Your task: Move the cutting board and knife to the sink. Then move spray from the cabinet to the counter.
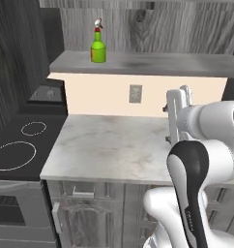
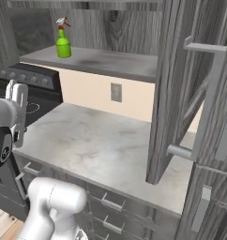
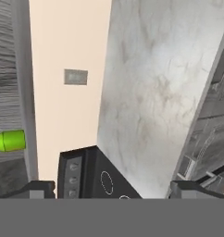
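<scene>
Spray (image 1: 98, 47) upright on cabinet shelf (image 1: 153, 63), trigger head uppermost, pincer (image 3: 113, 187) spread wide, holding nothing

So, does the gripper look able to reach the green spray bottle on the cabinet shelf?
Probably yes: the green spray bottle stands alone on the open grey shelf, and the open gripper has nothing between them.

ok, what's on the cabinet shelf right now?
Just the spray, standing upright near the shelf's left end; the rest of the visible board is bare. In the right base view the open door hides the shelf's right part.
</scene>
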